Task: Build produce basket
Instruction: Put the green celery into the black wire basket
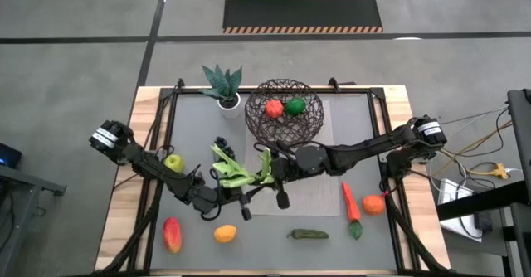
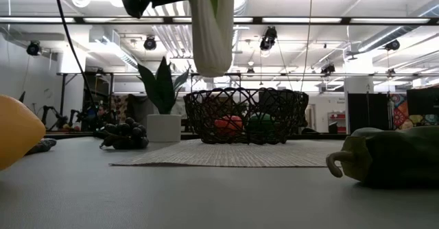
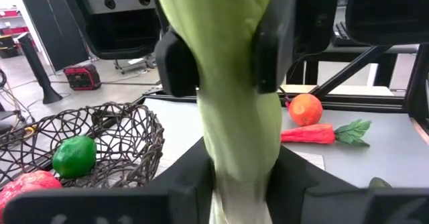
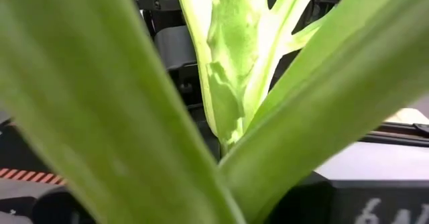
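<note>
Above the middle of the grey table (image 1: 332,227), the long green-white toy leek (image 1: 236,174) hangs clear of the surface, its pale stalk end pointing down in the low view (image 2: 211,37). The left gripper (image 1: 222,177) reaches in from nine o'clock and the right gripper (image 1: 274,171) from three o'clock, and both meet at the leek. In the left wrist view, dark pads (image 3: 271,39) press the stalk from both sides, so the right gripper's jaws are clenched on the leek. The left gripper's own fingers (image 3: 184,184) flank the stalk's base but are opening, letting it go. Leek leaves fill the right wrist view.

At twelve o'clock from the leek sits the round dark crisscrossed-wire basket (image 1: 314,121), resting on a pale woven mat (image 1: 311,198). Inside it lie a red round fruit (image 1: 274,108) and a green round fruit (image 1: 294,106), side by side.

A small white pot with a spiky green plant (image 1: 224,86) stands just beside the basket at its nine o'clock. Dark grapes (image 1: 222,143) lie near the pot. A yellow-green apple (image 1: 173,162) lies under the left arm. Toward six o'clock lie a red-yellow fruit (image 1: 172,234), an orange fruit (image 1: 225,234) and a green pepper (image 1: 309,235). At four o'clock an orange carrot (image 1: 352,204) lies just beside another orange round fruit (image 1: 373,203).
</note>
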Controlling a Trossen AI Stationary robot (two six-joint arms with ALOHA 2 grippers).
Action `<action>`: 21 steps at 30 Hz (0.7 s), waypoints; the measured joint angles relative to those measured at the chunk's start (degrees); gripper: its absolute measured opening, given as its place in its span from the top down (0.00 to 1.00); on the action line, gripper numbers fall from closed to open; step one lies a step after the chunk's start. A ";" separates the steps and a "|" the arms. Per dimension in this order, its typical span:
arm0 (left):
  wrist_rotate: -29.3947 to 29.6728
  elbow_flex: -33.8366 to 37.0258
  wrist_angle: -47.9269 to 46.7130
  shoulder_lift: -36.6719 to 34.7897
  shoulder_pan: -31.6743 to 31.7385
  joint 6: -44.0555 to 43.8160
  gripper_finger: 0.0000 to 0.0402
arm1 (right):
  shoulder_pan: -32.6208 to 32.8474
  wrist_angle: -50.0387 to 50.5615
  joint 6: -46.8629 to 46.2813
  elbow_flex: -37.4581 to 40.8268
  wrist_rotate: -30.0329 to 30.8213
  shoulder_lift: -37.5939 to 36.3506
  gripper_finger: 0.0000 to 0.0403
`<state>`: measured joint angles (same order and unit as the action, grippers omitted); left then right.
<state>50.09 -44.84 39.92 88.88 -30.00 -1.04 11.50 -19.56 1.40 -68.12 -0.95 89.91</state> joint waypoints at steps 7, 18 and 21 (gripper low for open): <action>0.14 -0.04 0.20 -0.09 0.03 -0.04 0.52 | -0.03 2.18 0.11 -0.02 0.06 -0.25 0.91; 0.16 0.08 -1.54 -2.91 -0.20 3.33 0.40 | -1.07 9.39 -3.29 -0.02 2.67 -4.18 0.91; 0.14 0.12 -4.13 -4.52 -0.20 3.45 0.40 | -1.40 11.65 -3.64 -0.02 2.64 -6.36 0.91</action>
<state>50.22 -44.72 35.80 84.36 -30.20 2.42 10.10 -7.91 -2.25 -68.14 1.69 83.54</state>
